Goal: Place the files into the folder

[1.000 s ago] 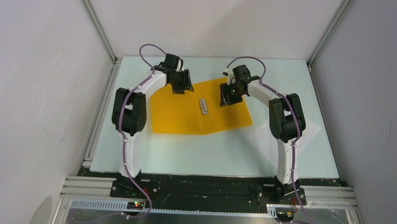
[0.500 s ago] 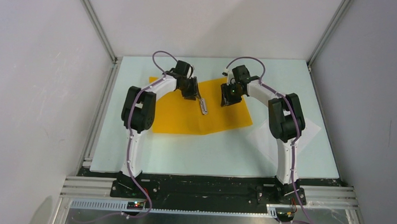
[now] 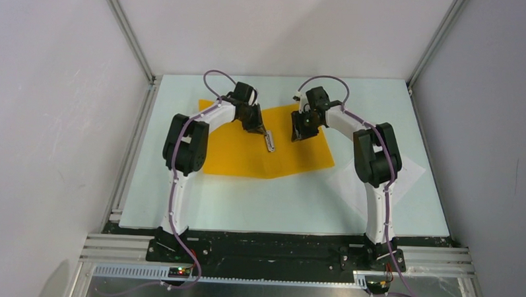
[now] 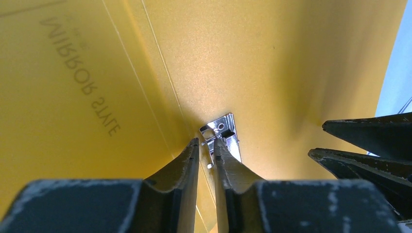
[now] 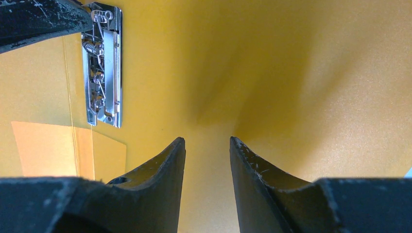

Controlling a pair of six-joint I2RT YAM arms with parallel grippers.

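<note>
Folder (image 3: 234,154) and sheets lie apart on the counter (image 3: 245,201). The orange-yellow folder is spread open and flat toward the far side, with a shiny metal clip (image 3: 271,142) fixed along its middle fold. The white sheets of paper (image 3: 411,172) lie flat to the right of the folder, just beside its right corner and partly under the right arm; none of them is in the folder.

Both arms reach out over the open folder. The left pincer (image 3: 263,129) is down at the far end of the clip. Seen from its own wrist, the left pincer (image 4: 206,148) has only a thin slit between its fingers, and a small bit of the clip (image 4: 226,131) shows in that slit. I cannot tell whether the fingers actually press on it. Faint lettering runs across the folder (image 4: 267,58) off to the left.

The right pincer (image 3: 298,135) is just to the right of the clip, over the right-hand leaf. From its wrist, the right pincer (image 5: 207,145) stands partly open with a clear gap and nothing between the fingers, only the bare folder (image 5: 291,73) behind them. The clip (image 5: 104,68) lies off to its left, apart from it. I cannot tell whether its tips touch the card.
</note>
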